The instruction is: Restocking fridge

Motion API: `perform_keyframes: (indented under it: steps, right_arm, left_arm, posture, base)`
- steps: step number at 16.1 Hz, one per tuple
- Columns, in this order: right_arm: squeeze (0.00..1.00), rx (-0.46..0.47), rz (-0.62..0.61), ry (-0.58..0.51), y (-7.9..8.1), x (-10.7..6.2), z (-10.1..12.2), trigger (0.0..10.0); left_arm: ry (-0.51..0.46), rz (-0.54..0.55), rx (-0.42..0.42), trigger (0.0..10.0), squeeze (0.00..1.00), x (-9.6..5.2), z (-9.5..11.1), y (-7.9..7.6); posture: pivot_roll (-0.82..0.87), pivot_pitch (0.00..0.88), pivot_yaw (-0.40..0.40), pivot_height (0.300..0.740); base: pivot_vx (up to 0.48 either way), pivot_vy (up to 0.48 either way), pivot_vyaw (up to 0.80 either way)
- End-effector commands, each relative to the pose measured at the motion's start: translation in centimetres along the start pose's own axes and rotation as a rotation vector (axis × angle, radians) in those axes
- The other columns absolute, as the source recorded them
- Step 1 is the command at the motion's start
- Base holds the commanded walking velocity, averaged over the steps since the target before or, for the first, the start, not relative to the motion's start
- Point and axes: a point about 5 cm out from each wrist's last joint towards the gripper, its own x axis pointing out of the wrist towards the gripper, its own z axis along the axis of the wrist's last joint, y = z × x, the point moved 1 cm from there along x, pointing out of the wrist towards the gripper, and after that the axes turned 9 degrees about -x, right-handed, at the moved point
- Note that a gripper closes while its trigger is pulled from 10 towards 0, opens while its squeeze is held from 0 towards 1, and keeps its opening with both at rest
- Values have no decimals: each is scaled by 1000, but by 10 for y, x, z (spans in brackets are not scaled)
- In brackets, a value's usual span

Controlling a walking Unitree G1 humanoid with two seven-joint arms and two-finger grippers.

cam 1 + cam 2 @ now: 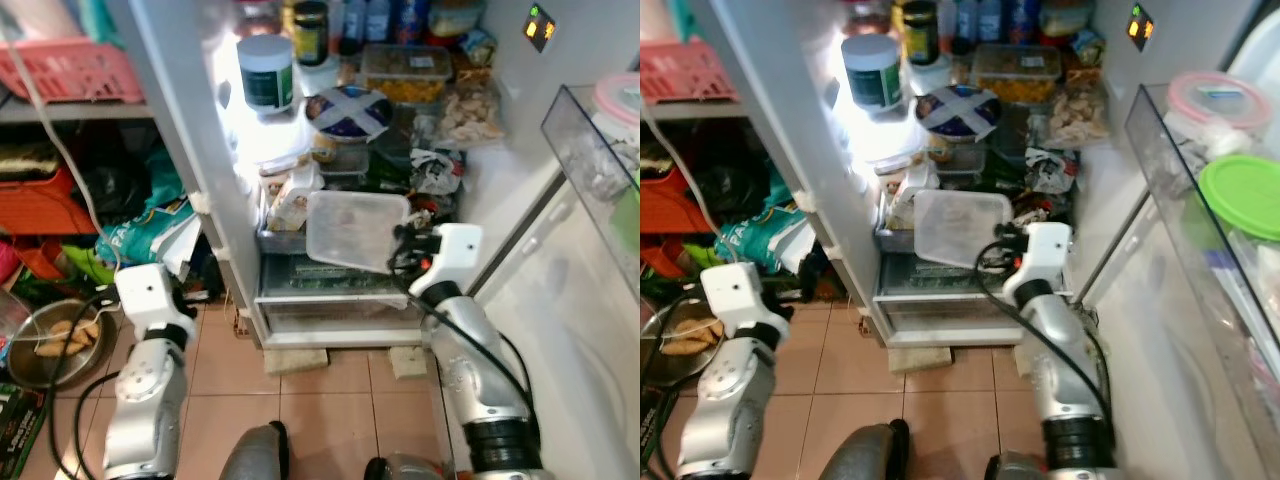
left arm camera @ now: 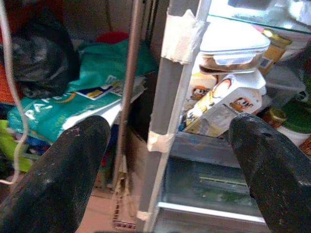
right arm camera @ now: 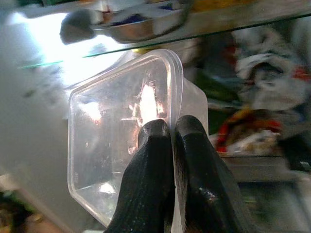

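The open white fridge [image 1: 590, 330], crammed with food, is taking up the centre and right of the head views, its door swinging out along the right edge. On the left, cluttered storage shelves [image 1: 60, 110] are carrying a pink plastic basket [image 1: 70, 68] in the upper left. In the middle of the frame, the right gripper [image 3: 171, 127] is pinching the rim of a clear rectangular plastic container [image 1: 355, 230], fingers clenched tight on its edge, and is holding it tilted in front of the fridge's lower shelves, just above the bottom drawer. Above it, a round dish with a blue-and-white lid [image 1: 348, 110] is sitting on a glass shelf, with a white tub wearing a dark green label [image 1: 266, 72] to its upper left. The left gripper [image 2: 165, 160] is hanging at the lower left, fingers spread wide and grasping nothing, pointing at the fridge's taped edge.
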Motion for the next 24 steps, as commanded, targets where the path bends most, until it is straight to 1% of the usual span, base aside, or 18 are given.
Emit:
perform_keyframes:
  steps: [1,7,9,11,12,13,15,16,18,20,24]
  right_arm:
    - [0,12,5,-2,3,0,0,10000]
    - [0,5,-12,-4,0,2,1,10000]
    - [0,5,-26,-13,-3,3,4,10000]
    - [0,13,-45,-18,-8,4,6,10000]
    - [0,12,-51,-24,-9,4,6,10000]
    - [0,10,-55,-25,-9,4,7,10000]
    - [0,-5,-60,-33,-10,2,9,10000]
    - [0,-9,-71,-36,-12,0,10,10000]
    - [0,-9,-99,-33,-14,-4,8,10000]
    - [0,-5,-117,-26,-15,-6,5,10000]
    - [0,1,-130,-26,-16,-5,6,10000]
  left_arm:
    - [12,13,2,10000,0,-1,0,6]
    - [14,32,-9,10000,0,0,0,7]
    - [3,30,4,10000,0,-1,2,8]
    - [-1,11,-11,10000,0,0,3,7]
    - [-7,-25,-34,10000,0,-1,5,4]
    - [-14,-31,-32,10000,0,-2,6,4]
    - [-16,-24,-31,10000,0,-4,5,5]
    - [-7,-6,-34,10000,0,-7,4,10]
    - [19,-5,-19,10000,0,-12,1,12]
    - [44,3,5,10000,0,-12,-2,13]
    - [32,-18,-4,10000,0,-12,3,12]
  posture:
    - [101,107,20,740]
    - [94,107,20,740]
    - [92,107,21,740]
    - [90,105,24,740]
    - [89,105,25,740]
    - [87,105,27,740]
    - [83,106,32,740]
    - [83,109,42,740]
    - [89,122,60,740]
    - [92,127,69,740]
    - [96,131,69,740]
  base:
    - [0,480,0]
    - [0,480,0]
    - [0,0,0]
    - [0,0,0]
    - [0,0,0]
    - [0,0,0]
    - [0,0,0]
    - [0,0,0]
    - [0,0,0]
    - [0,0,0]
    - [0,0,0]
